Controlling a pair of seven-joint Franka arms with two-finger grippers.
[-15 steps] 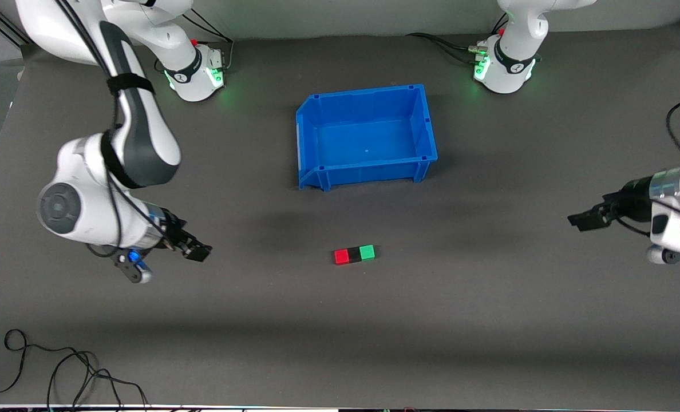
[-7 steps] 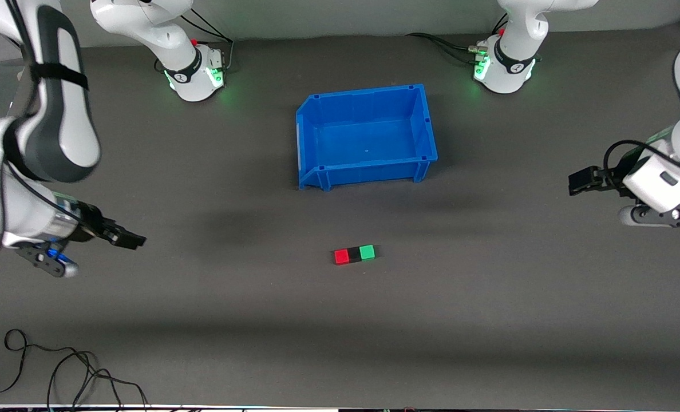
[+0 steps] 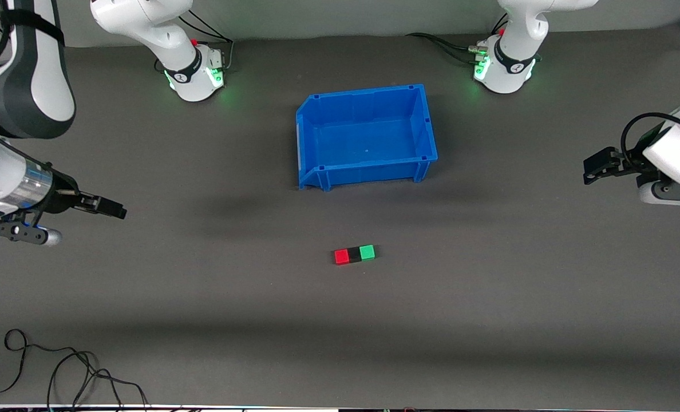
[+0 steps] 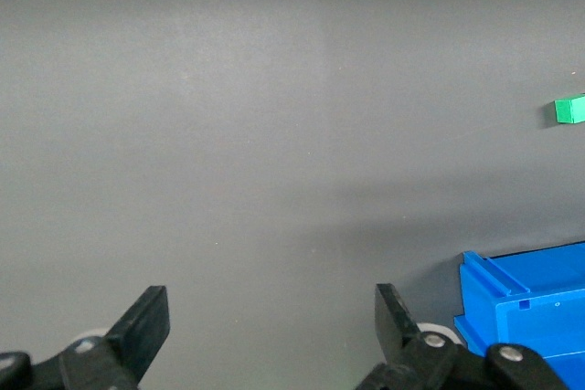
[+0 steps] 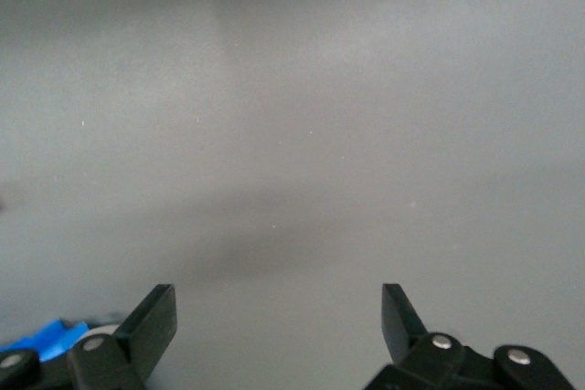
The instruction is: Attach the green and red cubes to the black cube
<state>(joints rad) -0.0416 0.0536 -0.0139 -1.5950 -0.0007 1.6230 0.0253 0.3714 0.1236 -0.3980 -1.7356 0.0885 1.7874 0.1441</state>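
text: none legible | arm bases (image 3: pixel 194 74): small dark marks, possibly logos, unreadable

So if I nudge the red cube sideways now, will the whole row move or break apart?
Probably as one: red cube, black cube and green cube sit flush in a row. Flat faces suggest sliding rather than rolling. How firmly they hold cannot be seen.

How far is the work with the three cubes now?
It looks done: the red cube, black cube and green cube sit joined in one row, nearer the camera than the blue bin. Nothing is in hand: the left pincer and right pincer are open and apart from the row. Nothing visible remains.
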